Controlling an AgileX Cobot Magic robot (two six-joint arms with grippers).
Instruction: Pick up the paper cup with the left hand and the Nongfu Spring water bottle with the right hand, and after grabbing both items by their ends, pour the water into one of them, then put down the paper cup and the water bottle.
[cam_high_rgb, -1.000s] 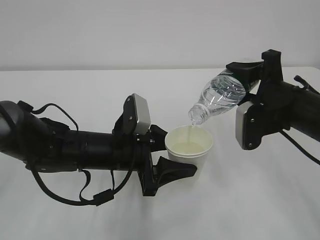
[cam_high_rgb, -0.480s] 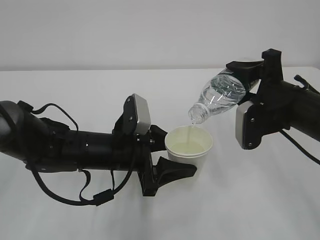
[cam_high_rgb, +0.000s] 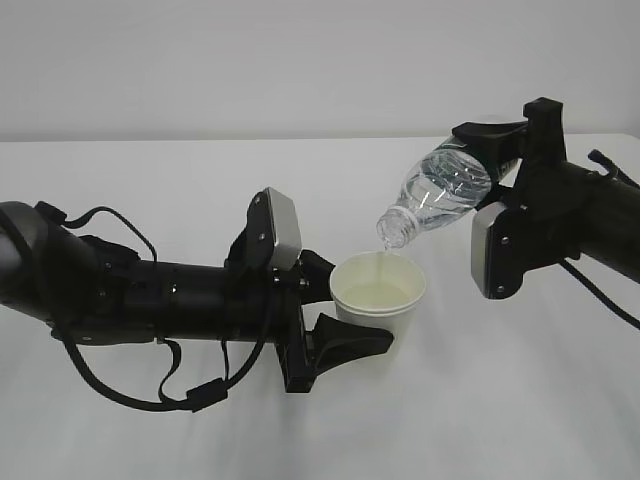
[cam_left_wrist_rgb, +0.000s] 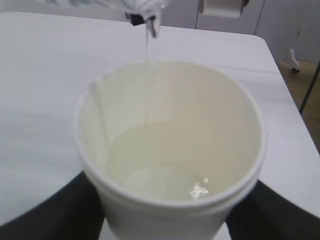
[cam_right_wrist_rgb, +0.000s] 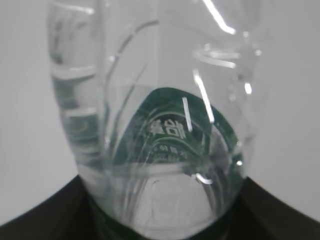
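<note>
The white paper cup (cam_high_rgb: 378, 292) is held just above the table, upright, with my left gripper (cam_high_rgb: 352, 303) shut on its lower wall. In the left wrist view the cup (cam_left_wrist_rgb: 100, 165) fills the frame, black fingers (cam_left_wrist_rgb: 70, 207) on both sides, my left gripper (cam_left_wrist_rgb: 167, 222) around it. The clear Nongfu Spring water bottle (cam_high_rgb: 440, 190) is tilted neck-down over the cup, and my right gripper (cam_high_rgb: 492, 160) is holding its green-labelled base end. A thin stream of water (cam_left_wrist_rgb: 148, 75) runs from the neck into the cup, pooling as water (cam_left_wrist_rgb: 155, 170). The right wrist view shows the bottle (cam_right_wrist_rgb: 160, 100) close up in my right gripper (cam_right_wrist_rgb: 162, 222).
Both arms hover over a plain white table (cam_high_rgb: 200, 180) before a white wall. The left arm's cables (cam_high_rgb: 150, 385) hang near the tabletop. The table's right edge (cam_left_wrist_rgb: 280, 75) and floor beyond show in the left wrist view.
</note>
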